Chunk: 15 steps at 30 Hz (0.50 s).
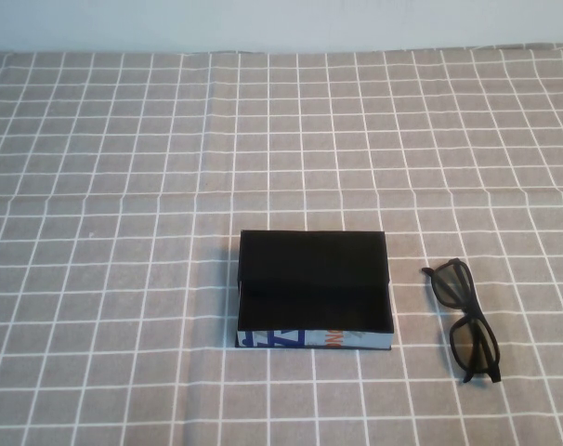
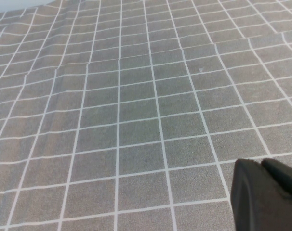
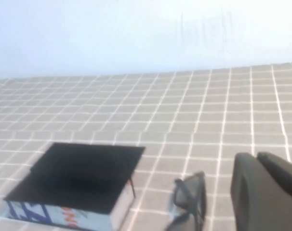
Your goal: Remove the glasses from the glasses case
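Note:
The black glasses case [image 1: 314, 288] lies open in the middle of the checked cloth, its black interior bare and its white printed edge toward me; it also shows in the right wrist view [image 3: 78, 183]. The black glasses [image 1: 465, 319] lie on the cloth to the right of the case, apart from it, and show in the right wrist view [image 3: 189, 202]. Neither arm shows in the high view. My left gripper [image 2: 261, 166] is shut and empty above bare cloth. My right gripper [image 3: 257, 159] is shut and empty, above the cloth beside the glasses.
A grey cloth with a white grid [image 1: 124, 186] covers the whole table. A pale wall [image 1: 281, 23] runs along the far edge.

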Each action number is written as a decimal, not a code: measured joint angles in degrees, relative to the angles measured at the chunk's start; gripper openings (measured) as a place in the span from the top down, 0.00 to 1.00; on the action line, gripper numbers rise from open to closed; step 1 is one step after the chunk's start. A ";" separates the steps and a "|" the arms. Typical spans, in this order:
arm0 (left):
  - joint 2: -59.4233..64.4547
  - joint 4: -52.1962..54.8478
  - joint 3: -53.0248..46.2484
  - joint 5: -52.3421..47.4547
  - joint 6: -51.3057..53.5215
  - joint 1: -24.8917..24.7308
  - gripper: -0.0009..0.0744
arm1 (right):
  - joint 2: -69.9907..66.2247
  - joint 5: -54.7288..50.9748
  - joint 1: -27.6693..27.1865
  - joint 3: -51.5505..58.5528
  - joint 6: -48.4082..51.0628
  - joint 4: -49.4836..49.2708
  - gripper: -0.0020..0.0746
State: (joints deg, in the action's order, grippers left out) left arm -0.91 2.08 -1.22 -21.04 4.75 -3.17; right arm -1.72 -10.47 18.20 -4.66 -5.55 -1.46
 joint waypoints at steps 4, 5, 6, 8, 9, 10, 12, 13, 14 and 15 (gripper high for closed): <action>0.00 0.00 0.00 0.00 0.00 0.00 0.99 | 2.14 -2.86 -6.24 1.41 0.00 0.70 0.99; 0.00 0.00 0.00 0.00 0.00 0.00 0.99 | 2.14 -3.15 -8.24 1.52 0.00 0.83 0.99; 0.00 0.00 0.00 0.00 0.00 0.00 0.99 | 2.14 -3.42 -10.77 1.83 0.00 0.83 0.99; 0.00 0.00 0.00 0.00 0.00 0.00 0.99 | 2.14 -3.82 -14.91 2.69 0.00 0.02 0.99; 0.00 0.00 0.00 0.00 0.00 0.00 0.99 | 2.14 -3.96 -16.73 3.32 0.00 -0.47 0.99; 0.00 0.00 0.00 0.00 0.00 0.00 0.99 | 2.14 -3.97 -18.09 4.07 0.00 -0.89 0.99; 0.00 0.00 0.00 0.00 0.00 0.00 0.99 | 2.14 -3.97 -19.12 5.47 0.00 -1.31 0.99; 0.00 0.00 0.00 0.00 0.00 0.00 0.99 | 2.14 -3.86 -19.12 5.86 0.00 -1.31 0.99; 0.00 0.00 0.00 0.00 0.00 0.00 0.99 | 2.14 -3.86 -18.96 6.14 0.00 -1.31 0.99; 0.00 0.00 0.00 0.00 0.00 0.00 0.99 | 2.14 -3.86 -18.43 6.16 0.00 -1.31 0.99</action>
State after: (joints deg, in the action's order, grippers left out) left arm -0.91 2.08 -1.22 -21.04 4.75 -3.17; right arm 0.41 -14.33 -0.23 1.49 -5.55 -2.77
